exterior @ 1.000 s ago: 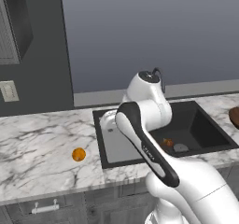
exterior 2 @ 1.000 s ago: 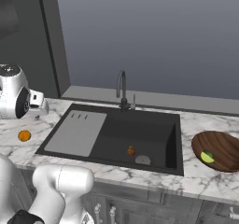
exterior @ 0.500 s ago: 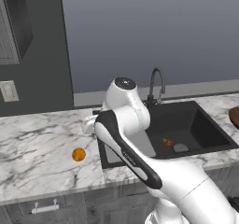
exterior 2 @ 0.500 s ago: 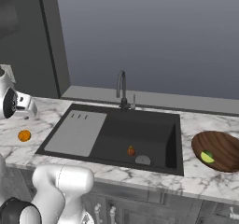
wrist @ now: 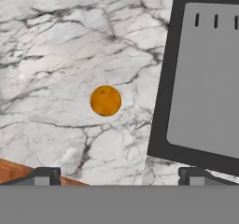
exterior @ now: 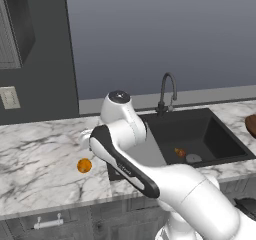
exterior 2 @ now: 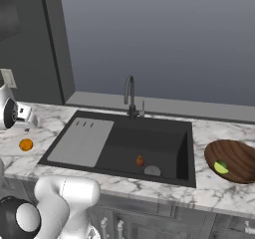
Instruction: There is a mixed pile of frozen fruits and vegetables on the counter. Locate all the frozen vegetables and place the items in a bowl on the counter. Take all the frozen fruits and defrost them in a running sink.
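Note:
The orange ball [wrist: 105,101] lies on the white marble counter [wrist: 56,45], left of the sink's grey drainboard [wrist: 205,78]. My gripper [wrist: 120,176] hangs above the counter, pointing down, with the ball just ahead of it. Its fingertips [wrist: 46,175] stand wide apart with nothing between them, so it is open. The same orange ball [exterior: 84,165] [exterior 2: 26,144] sits near the counter's front edge. A brown stemmed fruit [exterior 2: 140,161] rests on the floor of the black sink [exterior 2: 164,133], by the drain. At the right, the dark brown bowl [exterior 2: 239,153] holds a yellow-green bit [exterior 2: 220,167].
A dark gooseneck tap [exterior 2: 130,96] stands behind the sink. My own arm [exterior: 130,154] crosses the drainboard in the left base view. A wall socket [exterior: 8,97] sits above the left counter. The counter's front edge runs close to the orange ball.
The arm has swung left from above the sink to above the counter beside the drainboard. The gripper has stayed open. The fruits and the bowl have not moved.

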Controlling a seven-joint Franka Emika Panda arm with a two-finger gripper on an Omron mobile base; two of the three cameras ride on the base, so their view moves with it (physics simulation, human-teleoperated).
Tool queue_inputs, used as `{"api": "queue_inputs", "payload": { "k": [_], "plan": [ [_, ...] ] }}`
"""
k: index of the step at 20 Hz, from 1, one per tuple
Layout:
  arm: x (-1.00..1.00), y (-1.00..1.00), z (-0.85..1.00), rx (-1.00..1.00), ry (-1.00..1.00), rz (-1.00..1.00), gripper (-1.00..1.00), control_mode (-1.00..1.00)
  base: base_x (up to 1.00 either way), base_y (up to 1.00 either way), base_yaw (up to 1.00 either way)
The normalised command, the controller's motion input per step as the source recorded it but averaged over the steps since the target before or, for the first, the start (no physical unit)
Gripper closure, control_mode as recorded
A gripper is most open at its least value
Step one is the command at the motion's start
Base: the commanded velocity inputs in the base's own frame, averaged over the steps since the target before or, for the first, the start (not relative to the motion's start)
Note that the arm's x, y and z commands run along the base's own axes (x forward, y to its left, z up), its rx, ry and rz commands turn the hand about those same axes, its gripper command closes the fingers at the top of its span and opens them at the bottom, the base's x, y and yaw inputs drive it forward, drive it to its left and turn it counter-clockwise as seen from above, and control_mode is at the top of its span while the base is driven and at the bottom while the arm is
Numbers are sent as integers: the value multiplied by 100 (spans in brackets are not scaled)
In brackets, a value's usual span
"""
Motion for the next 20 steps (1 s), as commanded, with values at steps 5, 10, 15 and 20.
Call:
{"api": "queue_inputs", "payload": {
  "k": [5,10,15,20],
  "plan": [
    [2,23,-34,-7,4,0,-100,-100,0,0,0],
    [13,9,-30,-4,7,-3,-100,-100,0,0,0],
    [33,12,-41,0,16,-1,-100,-100,0,0,0],
    [7,26,-23,-1,-1,0,-100,-100,0,0,0]
  ]
}}
